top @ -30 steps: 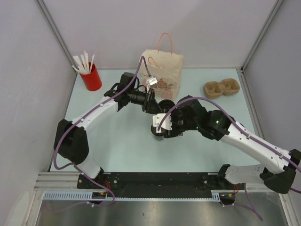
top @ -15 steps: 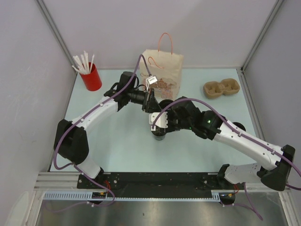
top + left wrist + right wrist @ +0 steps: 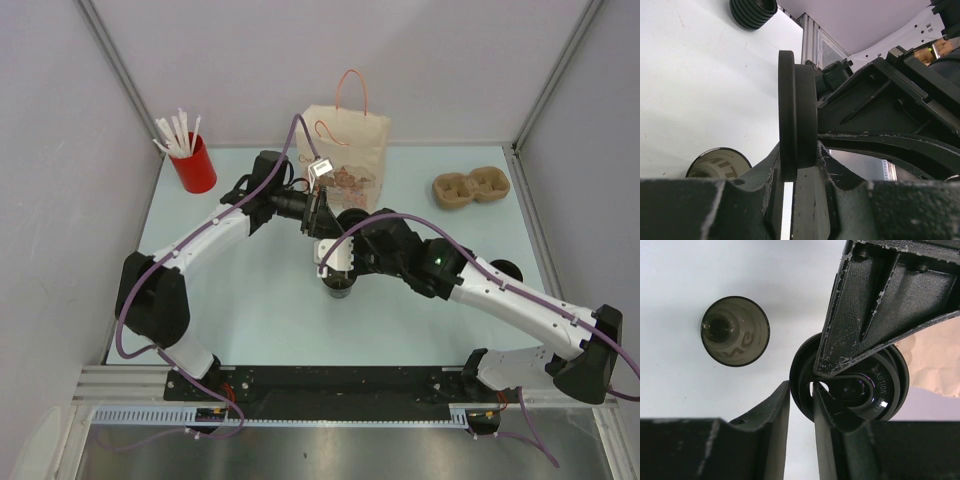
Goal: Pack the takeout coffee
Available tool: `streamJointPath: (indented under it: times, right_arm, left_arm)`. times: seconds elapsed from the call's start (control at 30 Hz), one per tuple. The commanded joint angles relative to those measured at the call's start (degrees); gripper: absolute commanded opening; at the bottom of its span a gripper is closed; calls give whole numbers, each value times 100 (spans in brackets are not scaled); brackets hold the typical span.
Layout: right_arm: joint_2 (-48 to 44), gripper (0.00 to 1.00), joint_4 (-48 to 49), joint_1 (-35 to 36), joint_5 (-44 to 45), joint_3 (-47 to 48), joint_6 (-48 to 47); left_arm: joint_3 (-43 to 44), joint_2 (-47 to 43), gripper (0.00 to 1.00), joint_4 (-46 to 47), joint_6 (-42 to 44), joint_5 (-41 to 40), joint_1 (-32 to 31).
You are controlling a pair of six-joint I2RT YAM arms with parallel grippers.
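The takeout coffee cup (image 3: 340, 287) stands open and upright on the table, just in front of both grippers. It also shows in the right wrist view (image 3: 735, 331) and the left wrist view (image 3: 720, 162). My left gripper (image 3: 322, 220) is shut on a black lid (image 3: 797, 100), held on edge between its fingers (image 3: 797, 155). My right gripper (image 3: 328, 250) meets it from the right. Its fingertips (image 3: 802, 385) pinch the left rim of the same lid (image 3: 885, 385), which faces the camera and reads "CAUTION HOT". The brown paper bag (image 3: 350, 150) stands upright behind the grippers.
A red cup of white straws (image 3: 195, 165) stands at the back left. A brown pulp cup carrier (image 3: 470, 187) lies at the back right. A squat black ribbed piece (image 3: 503, 270) sits by the right arm and also shows in the left wrist view (image 3: 752, 11).
My right arm has moved only a little, closing its gripper on the lid in the left gripper. The left arm and the cup have barely moved.
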Motion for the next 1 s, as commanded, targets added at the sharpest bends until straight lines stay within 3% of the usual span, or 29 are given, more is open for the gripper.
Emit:
streamJointPath:
  times: [0.0,0.33,0.47,0.53,0.6,0.83,0.97]
  right_arm:
    - [87,26,325,77,293,-92,-75]
    - [114,0,405,173,417,-127,-101]
    - [26,0,238,182,250,-118,-75]
    - [-35,0,141,200,58,-118,-31]
    - [-132,0,-8,191,-136,-118,4]
    - [-343,0,-561,165,-840,-118,83]
    - [-405,0,-694,-10,-1182,-109,127]
  left_arm:
    - [176,-66,0,330,-259,648,-18]
    - [124,-128,11,479,-356,745,0]
    - [115,-180,37,506,-321,692,79]
    - [141,-233,43,341,-172,709,175]
    - [176,-286,56,164,153,622,280]
    - [448,-523,76,-415,862,402,685]
    - [932,-558,89,-1723,1840,-2,1009]
